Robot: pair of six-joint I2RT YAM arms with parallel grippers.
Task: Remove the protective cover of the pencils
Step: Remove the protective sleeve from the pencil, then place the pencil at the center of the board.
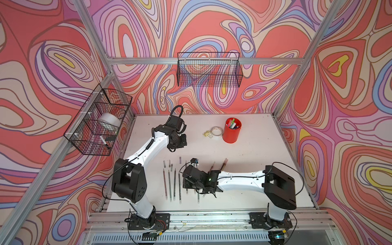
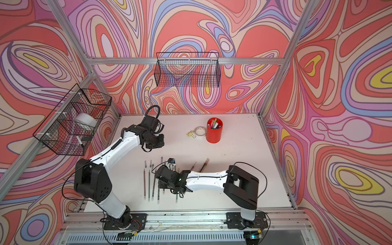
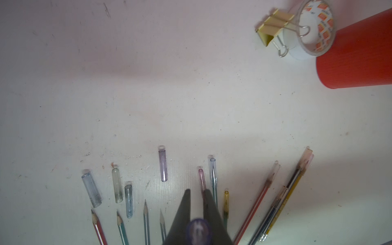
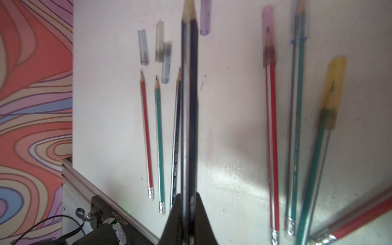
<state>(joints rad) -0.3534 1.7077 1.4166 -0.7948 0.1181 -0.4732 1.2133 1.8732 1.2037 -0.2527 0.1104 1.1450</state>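
Observation:
My right gripper (image 4: 188, 196) is shut on a dark pencil (image 4: 189, 106) whose sharpened tip is bare. My left gripper (image 3: 198, 192), raised over the table (image 1: 254, 169), is shut on a purple protective cover (image 3: 198, 231) seen end-on between its jaws. Four bare pencils (image 4: 159, 144) lie side by side on the table, with several loose clear covers (image 4: 166, 62) beyond their tips. Other pencils still wear covers: pink (image 4: 268, 36), blue (image 3: 213, 169) and yellow (image 4: 334, 84). In both top views the right gripper (image 1: 186, 181) (image 2: 163, 178) hovers low over the pencil row (image 1: 169, 184).
A red cup (image 1: 232, 132) of markers stands at the back, with a tape roll (image 1: 216, 131) and a yellow binder clip (image 3: 273, 27) beside it. Wire baskets hang on the back wall (image 1: 209, 72) and the left wall (image 1: 99, 121).

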